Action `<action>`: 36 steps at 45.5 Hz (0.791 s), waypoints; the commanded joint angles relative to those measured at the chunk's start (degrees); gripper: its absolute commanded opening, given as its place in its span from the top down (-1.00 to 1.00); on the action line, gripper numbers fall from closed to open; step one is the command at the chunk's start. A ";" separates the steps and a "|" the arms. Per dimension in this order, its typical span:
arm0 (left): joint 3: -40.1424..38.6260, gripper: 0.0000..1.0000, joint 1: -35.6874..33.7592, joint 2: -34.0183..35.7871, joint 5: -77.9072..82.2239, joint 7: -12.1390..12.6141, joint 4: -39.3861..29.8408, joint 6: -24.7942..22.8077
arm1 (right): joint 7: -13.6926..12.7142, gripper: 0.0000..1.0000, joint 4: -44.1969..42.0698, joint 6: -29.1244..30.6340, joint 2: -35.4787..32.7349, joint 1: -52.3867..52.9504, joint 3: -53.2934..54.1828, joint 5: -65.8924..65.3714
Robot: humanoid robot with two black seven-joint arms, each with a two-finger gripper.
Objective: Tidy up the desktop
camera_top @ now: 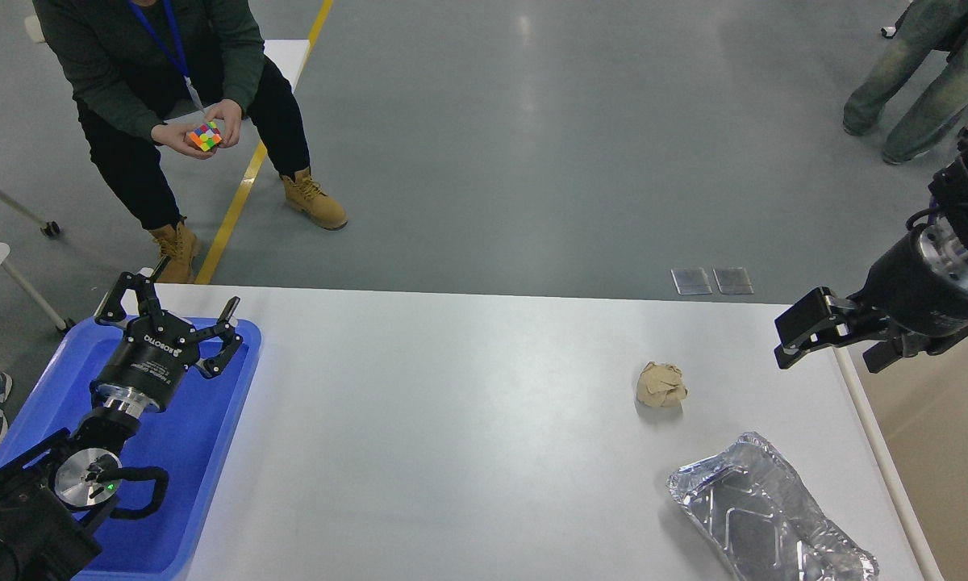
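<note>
The white desktop (468, 420) fills the lower part of the head view. A crumpled brown paper ball (661, 385) lies on its right half. Nearer the front right corner rests a crushed silver foil tray (766, 516). My left gripper (177, 305) hovers open over the far end of the blue tray (185, 484) at the desktop's left edge, with nothing between its fingers. My right gripper (843, 343) hangs open and empty above the desktop's right edge, up and to the right of the paper ball.
A beige bin (936, 452) with a cream rim stands against the table's right side. Beyond the far edge a person (169, 73) crouches holding a colourful cube (205, 135). Another person's legs (911, 81) show at the top right.
</note>
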 commanded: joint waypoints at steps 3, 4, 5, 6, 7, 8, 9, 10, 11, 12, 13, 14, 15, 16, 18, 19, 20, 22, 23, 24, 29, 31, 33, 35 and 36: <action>0.23 -0.98 -0.09 0.09 0.61 0.17 0.00 0.00 | 0.00 -1.00 -0.03 0.00 0.02 0.22 -0.03 0.01; 0.23 -0.98 0.00 0.09 0.62 0.17 0.00 0.00 | 0.00 -1.00 -0.03 0.00 0.02 0.13 -0.03 0.01; 0.23 -0.98 -0.09 0.09 0.62 0.17 0.00 0.00 | 0.00 -1.00 -0.03 0.00 0.02 0.13 0.06 0.01; 0.15 -0.98 -0.09 0.09 0.62 0.17 0.00 0.00 | 0.00 -1.00 -0.03 0.00 0.02 0.13 0.06 0.01; 0.15 -0.98 0.00 0.09 0.62 0.17 0.00 0.00 | 0.00 -1.00 -0.03 0.00 0.02 0.04 0.06 0.01; 0.15 -0.98 -0.09 0.09 0.53 0.08 0.00 0.00 | 0.00 -1.00 -0.03 0.00 0.02 0.04 0.06 0.09; -0.03 -0.98 0.00 0.00 0.35 0.00 0.00 0.00 | 0.00 -1.00 -0.03 0.08 0.02 0.04 0.06 0.09; -0.03 -0.98 0.00 0.00 0.18 -0.01 0.00 0.00 | 0.00 -1.00 -0.03 0.00 0.02 0.04 0.06 0.01; -0.03 -0.98 0.00 0.09 0.18 -0.01 0.00 0.00 | 0.00 -1.00 -0.03 0.00 0.02 0.04 0.06 0.01; -0.03 -0.98 0.00 0.09 0.18 -0.01 0.00 0.00 | 0.00 -1.00 -0.12 0.00 0.02 0.04 0.06 0.01; -0.03 -0.98 0.00 0.00 0.18 -0.01 0.00 0.00 | 0.00 -1.00 -0.12 0.00 0.02 0.04 0.06 0.01; -0.03 -0.98 0.00 0.00 0.18 -0.01 0.00 0.00 | 0.00 -1.00 -0.12 0.00 0.02 0.04 0.06 0.01; -0.03 -0.98 0.00 0.00 0.18 -0.01 0.00 0.00 | 0.00 -1.00 -0.21 0.08 0.02 0.04 0.06 0.01; -0.03 -0.98 0.00 0.00 0.18 -0.01 0.00 0.00 | 0.00 -1.00 -0.21 0.00 0.02 0.04 0.06 0.01; -0.03 -0.98 0.00 0.00 0.18 -0.01 0.00 0.00 | 0.00 -1.00 -0.39 0.08 0.02 -0.05 0.06 0.01; -0.03 -0.98 0.00 0.00 0.18 -0.01 0.00 0.00 | 0.00 -1.00 -0.39 0.08 0.02 -0.13 0.06 0.01; -0.03 -0.98 0.00 0.00 0.18 -0.01 0.00 0.00 | 0.00 -1.00 -0.47 0.08 0.02 -0.14 0.06 0.01; -0.03 -0.98 0.00 0.09 0.18 -0.01 0.00 0.00 | 0.08 -1.00 -0.47 0.08 0.11 -0.22 0.06 0.01; -0.03 -0.98 0.00 0.09 0.18 -0.01 0.00 0.00 | 0.00 -1.00 -0.47 0.08 0.11 -0.22 0.06 0.01; -0.03 -0.98 0.00 0.00 0.18 -0.01 0.00 0.00 | 0.08 -1.00 -0.47 0.08 0.11 -0.40 0.06 -0.08; -0.03 -0.98 0.00 0.09 0.18 -0.01 0.00 0.00 | 0.08 -1.00 -0.74 0.08 0.11 -0.84 0.32 -0.17; -0.03 -0.98 0.00 0.00 0.18 -0.01 0.00 0.00 | 0.08 -1.00 -1.00 0.08 0.11 -0.93 0.93 -0.17; -0.03 -0.98 0.00 0.00 0.18 -0.01 0.00 0.00 | 0.08 -1.00 -1.35 0.08 0.37 -1.01 1.46 -0.17; -0.03 -0.98 0.00 0.09 0.18 -0.01 0.00 0.00 | 0.08 -1.00 -1.53 0.08 0.37 -1.01 1.81 -0.08; -0.03 -0.98 0.00 0.00 0.18 -0.01 0.00 0.00 | 0.08 -1.00 -1.70 0.08 0.37 -1.01 1.81 -0.08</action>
